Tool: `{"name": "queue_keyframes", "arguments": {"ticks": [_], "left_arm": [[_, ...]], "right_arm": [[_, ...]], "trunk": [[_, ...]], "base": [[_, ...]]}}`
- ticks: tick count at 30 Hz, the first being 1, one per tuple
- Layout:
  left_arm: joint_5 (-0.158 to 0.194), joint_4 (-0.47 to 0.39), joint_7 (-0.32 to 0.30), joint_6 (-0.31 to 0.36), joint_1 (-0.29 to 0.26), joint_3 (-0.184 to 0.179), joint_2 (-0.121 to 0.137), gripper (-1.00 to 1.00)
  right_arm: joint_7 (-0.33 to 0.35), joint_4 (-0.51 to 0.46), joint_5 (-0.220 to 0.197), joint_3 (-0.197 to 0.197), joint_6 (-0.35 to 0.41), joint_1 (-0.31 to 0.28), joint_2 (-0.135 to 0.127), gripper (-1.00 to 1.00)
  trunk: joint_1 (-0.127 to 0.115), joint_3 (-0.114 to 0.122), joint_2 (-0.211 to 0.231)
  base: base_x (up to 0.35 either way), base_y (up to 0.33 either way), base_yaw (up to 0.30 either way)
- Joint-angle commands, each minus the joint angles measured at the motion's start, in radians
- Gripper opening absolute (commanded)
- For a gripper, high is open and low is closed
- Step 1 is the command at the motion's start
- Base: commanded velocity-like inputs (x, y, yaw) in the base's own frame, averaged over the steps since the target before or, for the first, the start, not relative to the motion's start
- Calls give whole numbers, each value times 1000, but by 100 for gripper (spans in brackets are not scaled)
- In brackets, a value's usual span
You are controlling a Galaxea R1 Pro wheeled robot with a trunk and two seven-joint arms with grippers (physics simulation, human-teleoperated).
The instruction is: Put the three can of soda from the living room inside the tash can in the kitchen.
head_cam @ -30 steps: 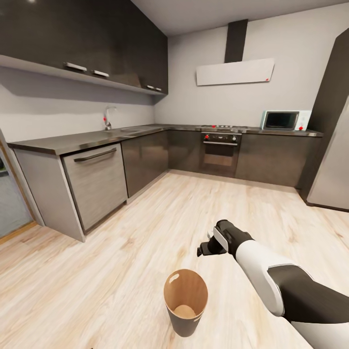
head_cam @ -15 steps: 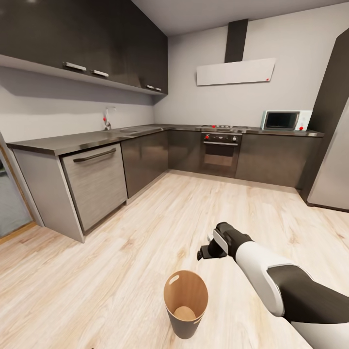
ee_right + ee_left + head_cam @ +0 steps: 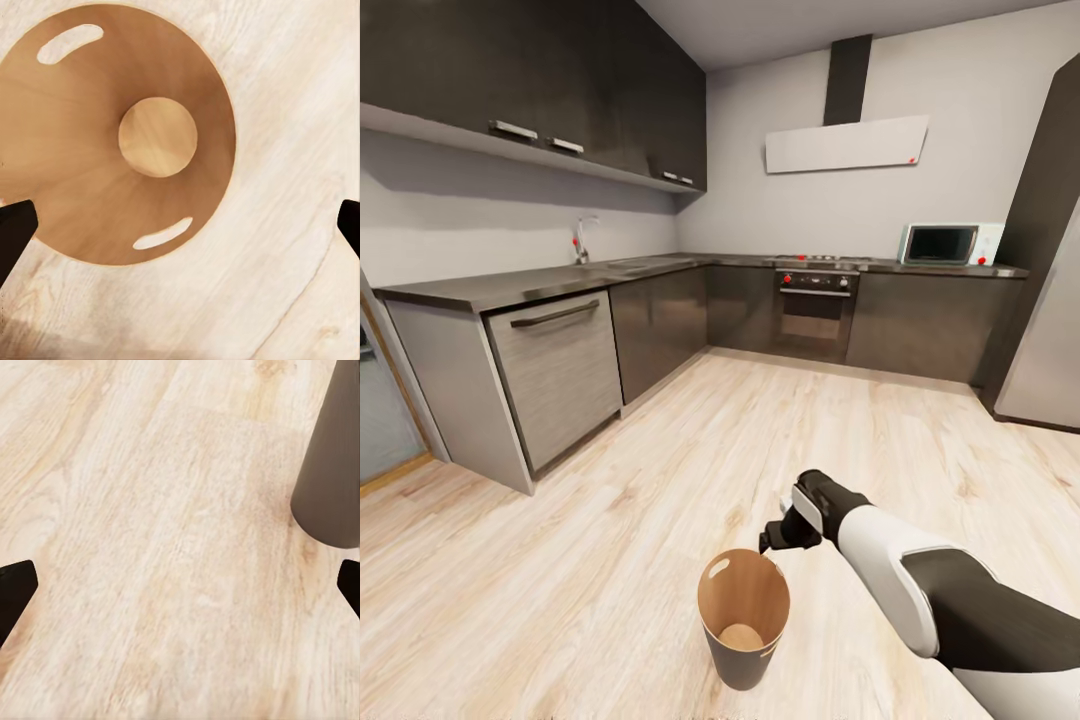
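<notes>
Black fingers [image 3: 16, 229] of the right gripper [image 3: 180, 225] sit far apart at the two edges of the right wrist view, wide open, with nothing between them. Below them is the bin [image 3: 112, 142], looking like a big round brown ring with a small round bottom and two long oval holes near its rim. It looks empty.

From the head view, the bin [image 3: 744, 618] is a smooth cup shape, dark on the outside and brown inside, standing upright on the pale wood floor [image 3: 610, 560] of the kitchen [image 3: 760, 300]. The right gripper [image 3: 782, 533] hangs just above the far edge of the rim. A second ago it was higher and further from the bin; now it has come closer.

The left gripper [image 3: 180, 585] is open too, its dark tips wide apart over streaky wood planks, with the bin's grey side [image 3: 330, 472] near.

Shiny dark cupboards [image 3: 660, 330], an oven [image 3: 815, 310] and a white microwave [image 3: 950, 245] line the walls.
</notes>
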Motion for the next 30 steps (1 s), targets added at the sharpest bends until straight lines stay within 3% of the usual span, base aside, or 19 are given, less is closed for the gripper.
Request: {"name": "queue_keyframes", "arguments": {"ticks": [1,6,15,30], "left_arm": [[0,0,0,0,0,0,0,100],[-1,1,0,0,0,0,0,100],[-2,1,0,0,0,0,0,100],[-4,1,0,-1,0,-1,0,100]], "right_arm": [[0,2,-3,0,0,0,3,100],[0,10,-37,1,-3,2,16,100],[1,11,-51,1,-5,3,18,100],[-1,-6,-39,5,-5,3,-9,100]], "trunk": [[4,-3,-7],[13,-21,-22],[17,-56,-24],[17,-56,-24]], "base": [[0,0,0],[0,0,0],[0,0,0],[2,0,0]]}}
